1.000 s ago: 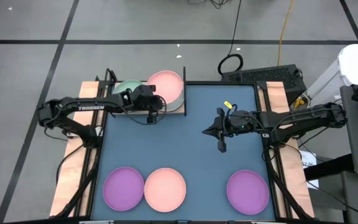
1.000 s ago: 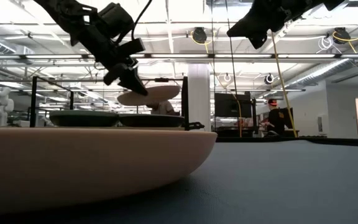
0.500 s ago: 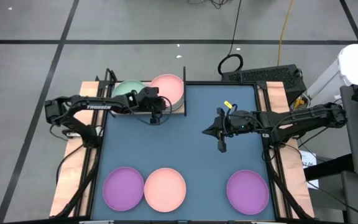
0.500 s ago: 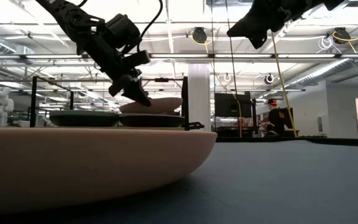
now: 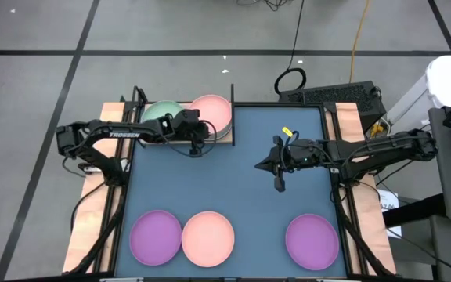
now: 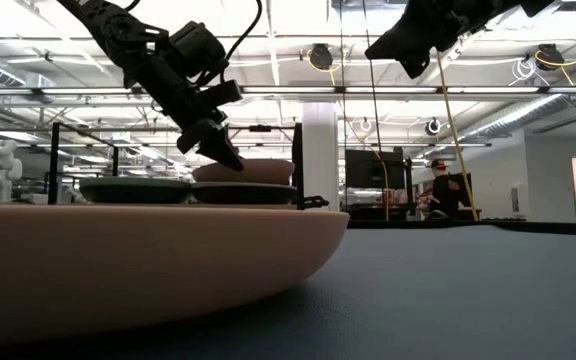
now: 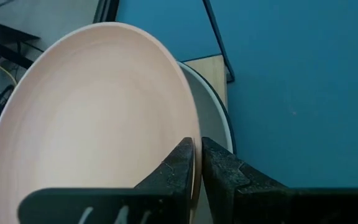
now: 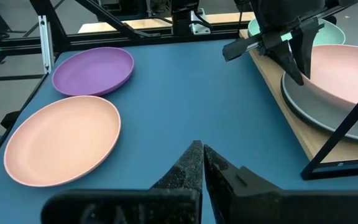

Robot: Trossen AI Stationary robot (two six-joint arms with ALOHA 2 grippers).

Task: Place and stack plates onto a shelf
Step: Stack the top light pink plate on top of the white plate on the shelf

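Observation:
A pink plate lies on top of a pale plate on the right half of the wooden shelf, at the mat's far left corner. A pale green plate sits beside it on the shelf's left half. My left gripper is opening at the pink plate's near edge. My right gripper hangs shut above the middle of the blue-grey mat, right of the shelf, touching nothing. The two black plates are not in view. My left gripper straddles the pink plate's rim at its near edge, one finger on the inner face and one under the rim. The fingers slant down from the near left. The plate lies about level on the plate beneath it.
Along the mat's near edge lie a purple plate, a pink plate and another purple plate. Thin black posts stand at the shelf's corners. The mat's middle is bare. A person shows far off in the room behind.
My left gripper has moved down and slightly toward the far edge, and has begun to open at the pink plate's rim. The plate, held raised and tilted a second ago, has been lowered level onto the pale plate on the shelf.

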